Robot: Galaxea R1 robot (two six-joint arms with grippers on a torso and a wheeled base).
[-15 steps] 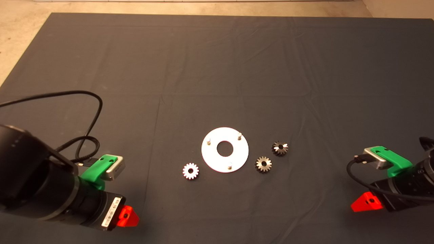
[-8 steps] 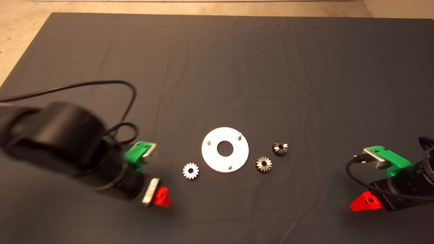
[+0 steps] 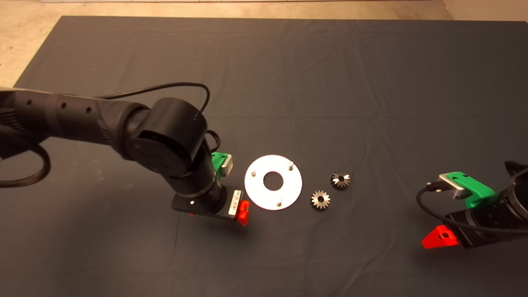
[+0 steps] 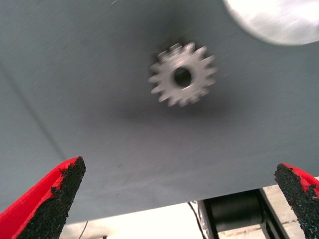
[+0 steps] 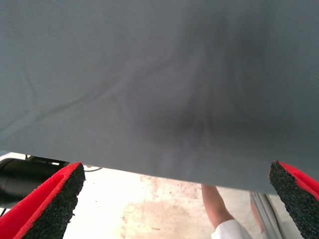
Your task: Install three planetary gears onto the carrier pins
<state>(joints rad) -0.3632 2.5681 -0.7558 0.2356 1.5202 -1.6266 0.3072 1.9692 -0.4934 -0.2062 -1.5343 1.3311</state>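
The white carrier disc [image 3: 258,190] lies mid-mat with three short carrier pins [image 3: 291,166] standing on it, all bare. Two dark planetary gears [image 3: 320,199] [image 3: 340,180] lie flat just right of the disc. A third, silvery gear [image 4: 183,77] lies on the mat beside the disc's edge [image 4: 279,20]; in the head view the left arm hides it. My left gripper [image 3: 218,211] hovers over that gear, open, its fingertips [image 4: 50,199] wide apart and not touching it. My right gripper [image 3: 442,240] stays at the lower right, open with nothing between its fingers [image 5: 47,204].
The left arm [image 3: 165,136] and its cable [image 3: 177,86] stretch across the mat's left half. In the right wrist view, floor and a person's leg [image 5: 215,205] show beyond the mat's edge.
My left arm has swung in from the lower left toward the disc and now covers the silvery gear in the head view. The right gripper has shifted only slightly. Gears and disc have not moved.
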